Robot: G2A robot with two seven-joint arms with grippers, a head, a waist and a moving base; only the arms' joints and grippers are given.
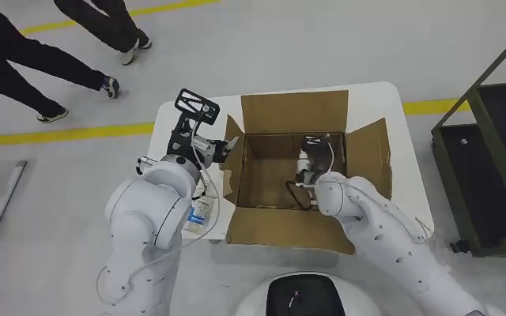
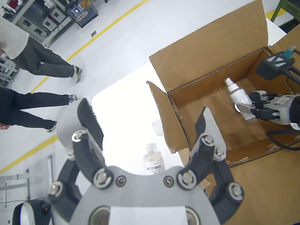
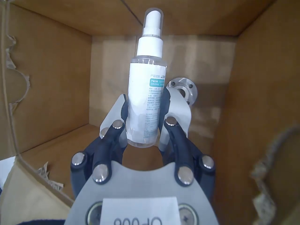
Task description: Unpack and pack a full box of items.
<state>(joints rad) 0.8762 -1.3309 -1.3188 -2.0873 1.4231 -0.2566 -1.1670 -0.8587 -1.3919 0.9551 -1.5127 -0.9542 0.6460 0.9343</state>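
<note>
Cardboard walls of the open box (image 1: 294,113) were seen on all sides of the right gripper (image 3: 145,103). Its fingers (image 3: 117,113) were clamped on the lower body of a white spray bottle (image 3: 147,80) (cap pointing away from the wrist), which was held inside the box. A metal flange (image 3: 182,89) was seen on the box floor just behind the spray bottle. The left gripper (image 2: 143,106) was held over the white table (image 2: 121,115), just outside the box's torn side flap, with its fingers spread wide. A small clear bottle (image 2: 153,156) was lying on its side on the table near that flap.

Base of clear bottle (image 2: 153,158) hidden behind left gripper (image 2: 145,107)
</note>
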